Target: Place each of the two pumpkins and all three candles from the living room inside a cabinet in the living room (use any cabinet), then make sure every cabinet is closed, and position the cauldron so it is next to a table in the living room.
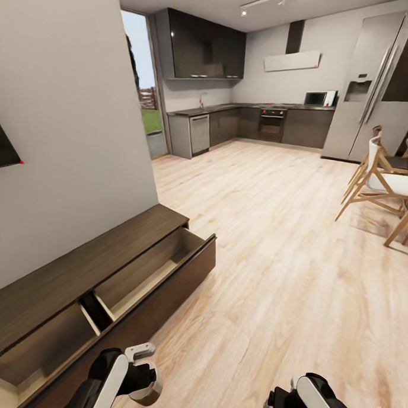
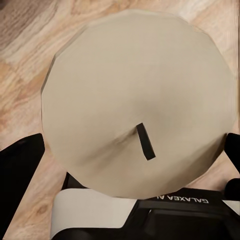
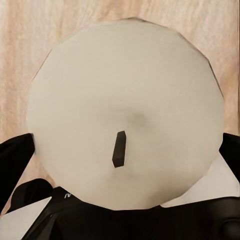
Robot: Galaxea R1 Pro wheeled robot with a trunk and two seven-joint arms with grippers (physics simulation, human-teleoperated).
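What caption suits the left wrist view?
Left gripper holding a beige candle, black wick up, above the wooden floor.

Home: kitchen units [image 1: 224, 123], fridge [image 1: 371, 84]

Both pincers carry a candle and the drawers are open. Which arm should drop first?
Left. Its pincer, shut on a candle, hangs beside the cabinet's open drawer; the right one sits farther away over bare floor.

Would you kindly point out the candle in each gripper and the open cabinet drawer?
Left candle [image 2: 135, 90], left wrist view: its flat top, above the wick.
Right candle [image 3: 125, 90], right wrist view: its flat top, above the wick.
Open cabinet drawer [image 1: 149, 279], head view: its pale inner floor.
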